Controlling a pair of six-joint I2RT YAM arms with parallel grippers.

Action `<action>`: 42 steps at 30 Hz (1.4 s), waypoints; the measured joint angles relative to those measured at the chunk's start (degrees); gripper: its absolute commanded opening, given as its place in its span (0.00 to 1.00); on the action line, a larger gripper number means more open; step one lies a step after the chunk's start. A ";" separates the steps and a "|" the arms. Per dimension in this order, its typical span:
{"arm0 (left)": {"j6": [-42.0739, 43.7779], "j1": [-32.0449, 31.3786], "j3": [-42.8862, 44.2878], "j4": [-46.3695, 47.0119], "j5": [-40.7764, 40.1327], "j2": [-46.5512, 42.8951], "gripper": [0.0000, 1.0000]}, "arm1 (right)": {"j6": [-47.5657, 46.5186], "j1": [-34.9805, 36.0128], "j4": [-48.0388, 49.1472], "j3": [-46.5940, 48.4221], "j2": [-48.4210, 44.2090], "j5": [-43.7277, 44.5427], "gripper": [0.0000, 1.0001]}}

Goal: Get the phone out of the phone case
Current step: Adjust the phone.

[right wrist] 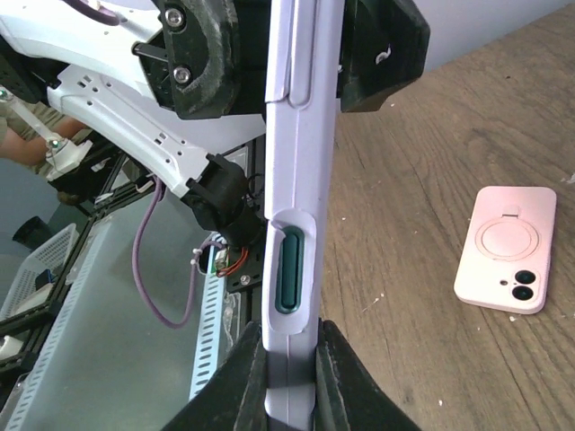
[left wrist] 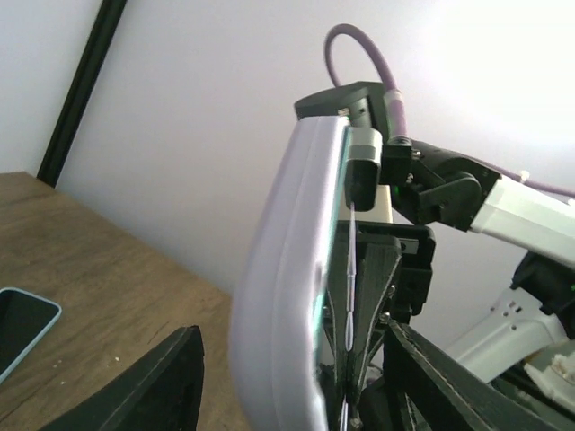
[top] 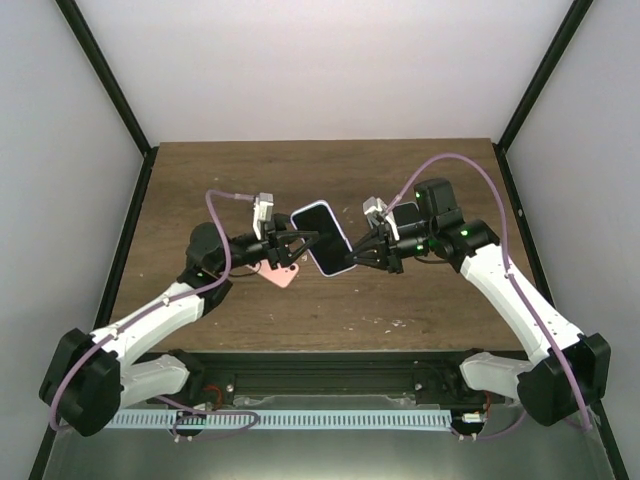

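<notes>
The right end effector [right wrist: 289,364] is nipped tight on the phone [top: 322,238], one finger [right wrist: 241,382] on each broad face at the near end. The phone is held in the air above the middle of the counter [top: 400,180], between the two arms, and it sits inside its lilac case [right wrist: 301,135]. From above, its dark screen faces up and its long axis runs on a slant, from far-left to near-right. In the right wrist view it is edge-on, with a dark side button [right wrist: 287,269] showing through a slot in the case.

At the far end of the phone, the left end effector [top: 300,242] straddles it with a black finger [right wrist: 382,49] standing off each face. They do not press on it but only stand beside it.

Below, a pink phone [right wrist: 506,251] lies flat on the counter, back up, with a ring and two lenses showing. It is near the left arm and apart from the held phone. A blue-edged phone [left wrist: 20,330] lies flat farther off.

The counter is dark brown wood with a few pale specks. Plain white walls [top: 320,70] close it in on three sides, and black posts [top: 105,75] stand at the corners.
</notes>
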 measured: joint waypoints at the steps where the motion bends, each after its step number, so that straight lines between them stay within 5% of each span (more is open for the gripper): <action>1: -0.31 -0.02 0.04 0.85 0.76 0.42 0.52 | 0.02 0.02 -0.02 -0.17 0.00 -0.26 0.01; 27: -4.90 0.24 1.18 7.19 5.57 3.28 0.07 | 1.60 0.00 2.80 -2.38 -0.26 -2.54 0.01; 34: -5.25 0.28 2.69 5.18 6.43 3.28 0.00 | 0.55 0.00 2.47 -2.32 -1.03 -2.80 0.40; 42: -0.42 1.84 14.53 -15.67 13.75 3.48 0.00 | -18.75 0.02 -13.62 5.40 0.63 -1.49 0.44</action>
